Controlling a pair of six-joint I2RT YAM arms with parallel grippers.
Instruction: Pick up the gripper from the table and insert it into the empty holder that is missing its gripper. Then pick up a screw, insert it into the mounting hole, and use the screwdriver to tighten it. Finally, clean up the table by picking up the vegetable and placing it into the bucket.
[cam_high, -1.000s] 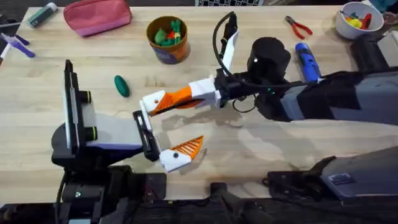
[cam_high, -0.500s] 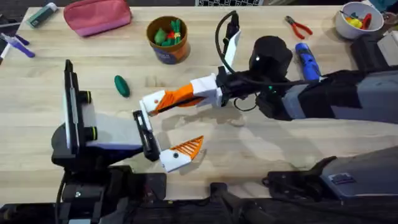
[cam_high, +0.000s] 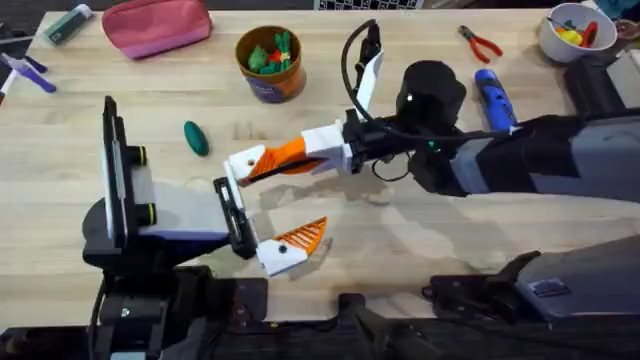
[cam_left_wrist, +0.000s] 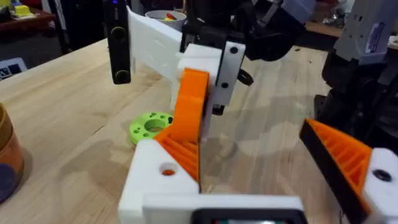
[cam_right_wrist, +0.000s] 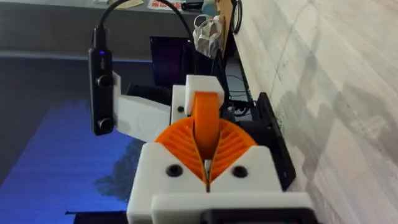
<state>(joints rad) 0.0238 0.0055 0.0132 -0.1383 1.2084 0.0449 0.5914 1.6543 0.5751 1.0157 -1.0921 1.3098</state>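
At the worktop's far left lie purple pens (cam_high: 28, 70) and a pink pouch (cam_high: 157, 25). The vegetable (cam_high: 196, 138) lies on bare wood, well apart from both arms and short of the bucket (cam_high: 270, 62), which stands at the far edge with green toys inside.

The left pincer (cam_high: 290, 198) points right, its fingers spread wide with nothing gripped between them. Its near finger carries a ribbed orange pad (cam_high: 302, 238). Its far finger is the white holder (cam_high: 243, 162). In the left wrist view the holder (cam_left_wrist: 155, 180) has a round hole (cam_left_wrist: 168, 169) in its face, with orange showing inside it. A green ring (cam_left_wrist: 151, 126) lies on the wood just beyond.

The right arm reaches across the middle, and the right pincer (cam_high: 300, 152) meets the holder end to end. In the right wrist view its two ribbed pads (cam_right_wrist: 231, 144) are closed tight on the tip (cam_right_wrist: 206, 118), which stands between them and runs up to the white holder (cam_right_wrist: 202, 84). I cannot tell whether the tip is fully seated.

Further right, the screwdriver (cam_high: 493, 98) lies on the worktop behind the right arm. The red-handled pliers (cam_high: 480, 43) lie beyond it, and a white bowl (cam_high: 575, 38) of toys sits in the far right corner.
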